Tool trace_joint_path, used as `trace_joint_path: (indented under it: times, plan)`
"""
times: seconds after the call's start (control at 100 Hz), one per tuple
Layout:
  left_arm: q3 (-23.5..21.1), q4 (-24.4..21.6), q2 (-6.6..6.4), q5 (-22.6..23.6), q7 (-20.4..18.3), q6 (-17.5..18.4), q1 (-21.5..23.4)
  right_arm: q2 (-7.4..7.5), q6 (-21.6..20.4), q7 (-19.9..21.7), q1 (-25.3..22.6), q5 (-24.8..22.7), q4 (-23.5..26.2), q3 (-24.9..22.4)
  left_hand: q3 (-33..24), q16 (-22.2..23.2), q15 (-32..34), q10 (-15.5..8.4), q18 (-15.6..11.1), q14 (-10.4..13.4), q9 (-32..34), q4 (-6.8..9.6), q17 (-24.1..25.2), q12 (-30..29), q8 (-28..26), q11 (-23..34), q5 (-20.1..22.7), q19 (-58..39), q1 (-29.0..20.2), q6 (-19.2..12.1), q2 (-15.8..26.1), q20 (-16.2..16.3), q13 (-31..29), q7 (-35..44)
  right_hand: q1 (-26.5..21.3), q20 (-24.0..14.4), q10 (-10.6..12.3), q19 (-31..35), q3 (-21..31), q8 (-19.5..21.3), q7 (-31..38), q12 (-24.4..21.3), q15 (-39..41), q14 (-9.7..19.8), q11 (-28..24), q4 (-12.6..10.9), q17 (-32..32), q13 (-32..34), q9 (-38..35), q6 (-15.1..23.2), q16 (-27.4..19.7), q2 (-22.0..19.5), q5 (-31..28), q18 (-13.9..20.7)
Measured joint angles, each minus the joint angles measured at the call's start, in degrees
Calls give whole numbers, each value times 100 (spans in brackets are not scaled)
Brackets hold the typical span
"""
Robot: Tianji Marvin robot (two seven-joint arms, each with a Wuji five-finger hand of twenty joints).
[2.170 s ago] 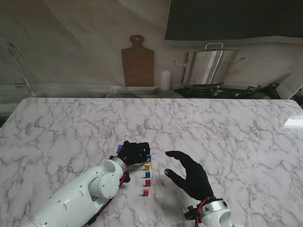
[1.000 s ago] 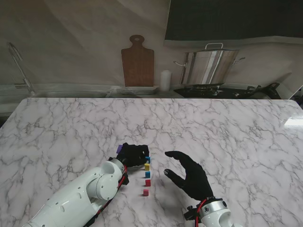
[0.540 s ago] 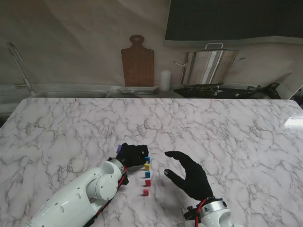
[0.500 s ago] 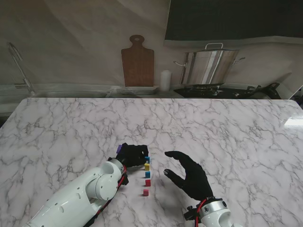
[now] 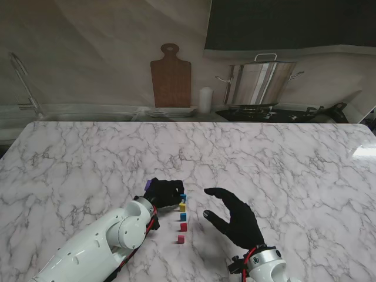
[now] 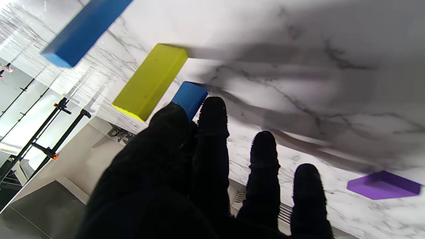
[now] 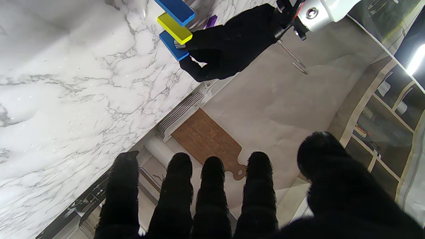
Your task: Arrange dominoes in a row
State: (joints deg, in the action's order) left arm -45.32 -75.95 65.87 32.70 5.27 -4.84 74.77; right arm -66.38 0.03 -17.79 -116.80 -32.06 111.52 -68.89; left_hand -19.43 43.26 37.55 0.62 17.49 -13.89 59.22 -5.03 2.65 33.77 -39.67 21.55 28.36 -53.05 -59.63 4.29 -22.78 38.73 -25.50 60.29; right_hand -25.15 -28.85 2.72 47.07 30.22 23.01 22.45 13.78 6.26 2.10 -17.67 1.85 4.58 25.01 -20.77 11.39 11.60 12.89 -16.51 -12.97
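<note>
While the left hand [image 5: 165, 192] curls low over the marble table [image 5: 294, 158], its thumb and first finger are pressed against a blue domino [image 6: 189, 98] at the far end of the row, pinching it where it stands. From the left wrist view the other fingers [image 6: 264, 156] hang loosely apart, clear of the stone. That arm lies bent across the table with the white forearm angled in from the near left corner.

Taking the pinched blue domino as the landmark, a yellow domino [image 5: 182, 207] stands just nearer to me, then a second blue domino [image 5: 183, 216], then a red domino [image 5: 183, 227], then another red domino [image 5: 181, 238], nearest of all. Each stands upright on its end, long axis vertical, and the line of them runs roughly straight from far to near, with small gaps between. A purple domino [image 6: 383, 184] lies flat just left of the landmark, beside the left hand, its long axis roughly front to back.

No writing or pips can be read on any piece.

Right of the landmark, the right hand [image 5: 235, 217] hovers off the table, palm turned toward the row, fingers spread and gently bent, holding nothing and touching none of the pieces.
</note>
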Motion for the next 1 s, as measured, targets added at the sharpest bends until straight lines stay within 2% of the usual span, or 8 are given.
trace_joint_path:
  times: [0.59, 1.0]
  plan:
    - [63, 83, 52, -100, 110, 8, -58, -1, 1, -3, -3, 1, 3, -10, 38, -1, 0, 0, 0, -1, 0, 0, 0, -71, 0, 0, 0, 1, 0, -1, 17, 29, -2, -2, 0, 0, 0, 13, 0, 0, 0, 0, 0, 0, 0, 0, 1, 0, 0, 0, 1, 0, 0, 0]
    - [77, 77, 50, -96, 29, 1, -67, -1, 2, -3, -4, 3, 7, -14, 58, 52, 26, 0, -1, 25, -6, 0, 0, -133, 0, -67, -4, 1, 0, -1, 62, 32, 80, -57, 0, 0, -1, 63, 0, 0, 0, 0, 0, -1, 0, 0, 4, 0, 0, 0, 1, 0, 0, 0]
